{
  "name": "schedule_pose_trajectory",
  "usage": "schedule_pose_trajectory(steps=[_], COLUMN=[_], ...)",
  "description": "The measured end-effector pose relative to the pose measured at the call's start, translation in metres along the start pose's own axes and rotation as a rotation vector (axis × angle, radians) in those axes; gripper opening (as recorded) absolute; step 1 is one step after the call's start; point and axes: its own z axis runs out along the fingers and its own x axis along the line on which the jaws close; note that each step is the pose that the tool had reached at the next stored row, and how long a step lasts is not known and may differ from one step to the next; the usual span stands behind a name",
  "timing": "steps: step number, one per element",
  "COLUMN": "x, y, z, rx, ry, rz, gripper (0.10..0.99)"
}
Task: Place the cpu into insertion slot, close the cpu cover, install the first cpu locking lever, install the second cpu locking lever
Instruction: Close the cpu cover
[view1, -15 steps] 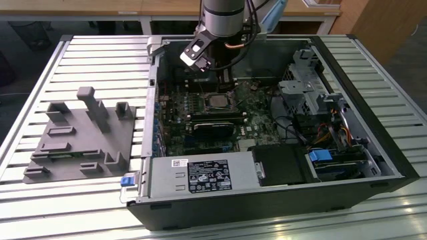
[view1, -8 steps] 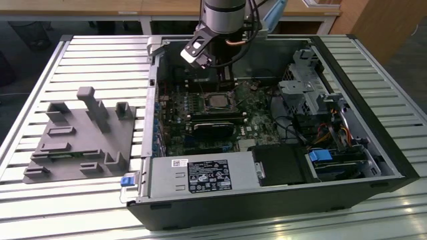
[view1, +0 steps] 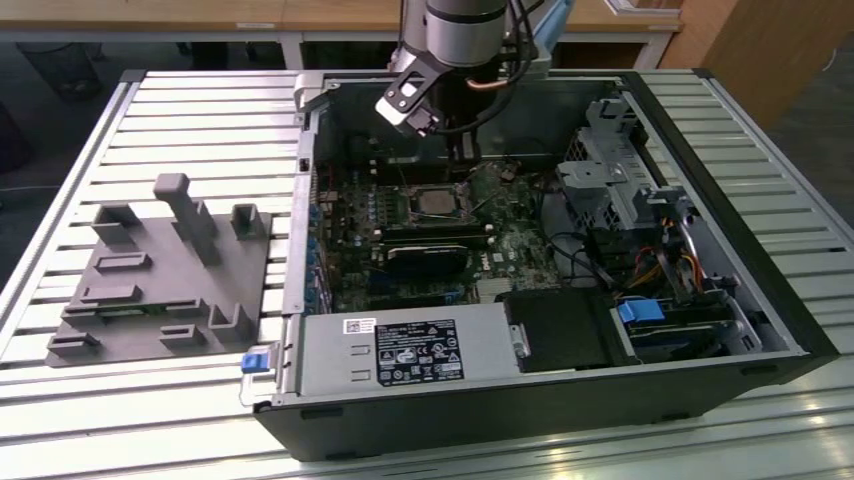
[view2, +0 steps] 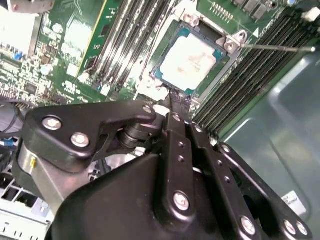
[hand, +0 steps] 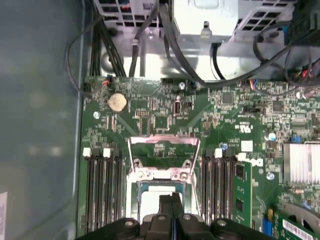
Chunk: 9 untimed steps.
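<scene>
Cpu (view1: 434, 203) lies just above centre of the exterior view, seated flat in the slot (view2: 218, 64). Cover (hand: 164, 152) stands hinged open beside it. My gripper (hand: 171, 200) hovers close over the chip's edge, fingers pressed together, empty. I judge the cover light, stiff sheet metal: push its free edge, and avoid the fragile chip.
</scene>
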Motion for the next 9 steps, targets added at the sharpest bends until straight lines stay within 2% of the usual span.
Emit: schedule_pose_trajectory(steps=[4, 6, 9], x=[0.0, 0.0001, 0.0002], y=[0.0008, 0.0014, 0.0015], z=[-0.008, -0.0157, -0.0177], rx=[0.0, 0.0, 0.0], ry=[0.0, 0.0, 0.0001], rz=[0.0, 0.0, 0.0], gripper=[0.122, 0.122, 0.122])
